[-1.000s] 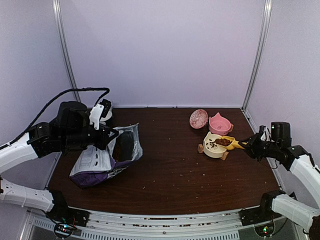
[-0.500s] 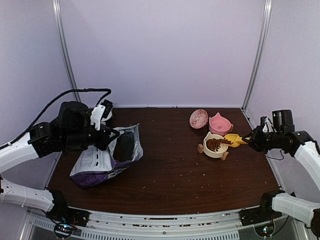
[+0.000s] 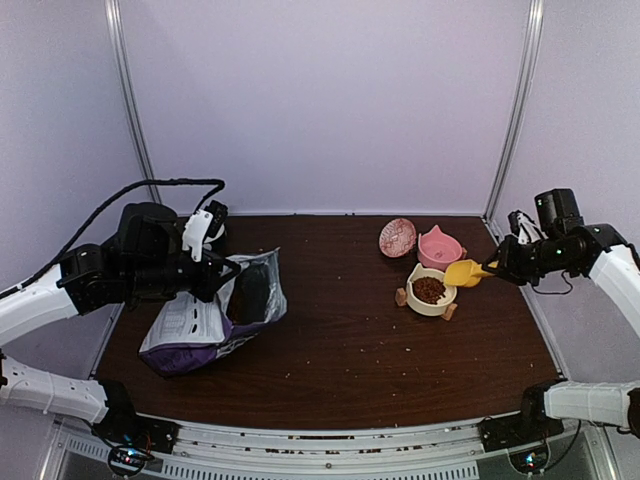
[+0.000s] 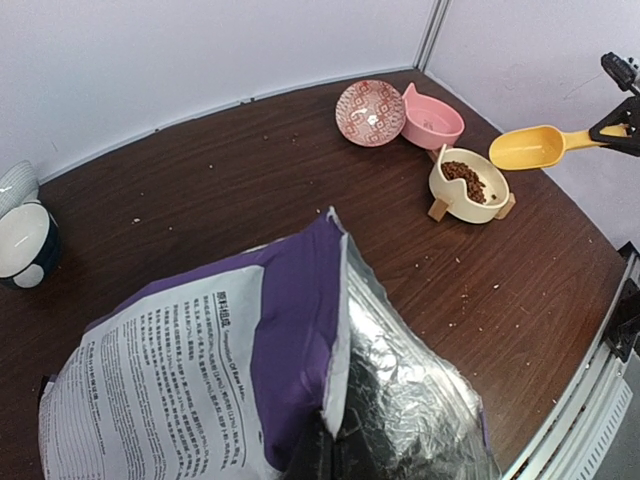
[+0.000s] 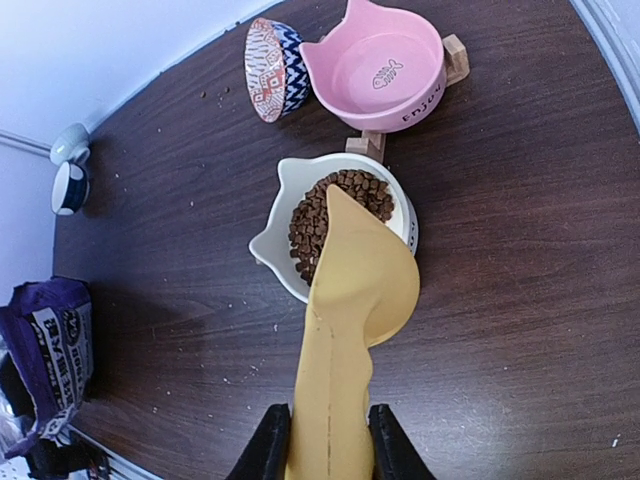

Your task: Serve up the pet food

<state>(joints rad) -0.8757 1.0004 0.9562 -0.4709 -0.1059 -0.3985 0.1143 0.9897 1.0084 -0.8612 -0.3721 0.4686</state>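
Toward the far right of the table [image 3: 340,350], the pet food [image 3: 429,290] lies heaped in a cream bowl [image 5: 270,240]. The right pincer [image 3: 495,270] grips the handle of a yellow scoop [image 3: 463,272], whose mouth hangs just over the bowl's right rim. This looks like the tail of a pour. To finish it cleanly, keep the lip inside the rim and roll the wrist slowly, since loose pellets would bounce out onto the wood. On the left, the left pincer [image 3: 225,275] is clamped shut on the top edge of a purple bag [image 3: 205,320], propping it open. The wrist view shows only the scoop's back, so I cannot tell whether any kibble remains inside. The bag's contents are hidden by its foil mouth.
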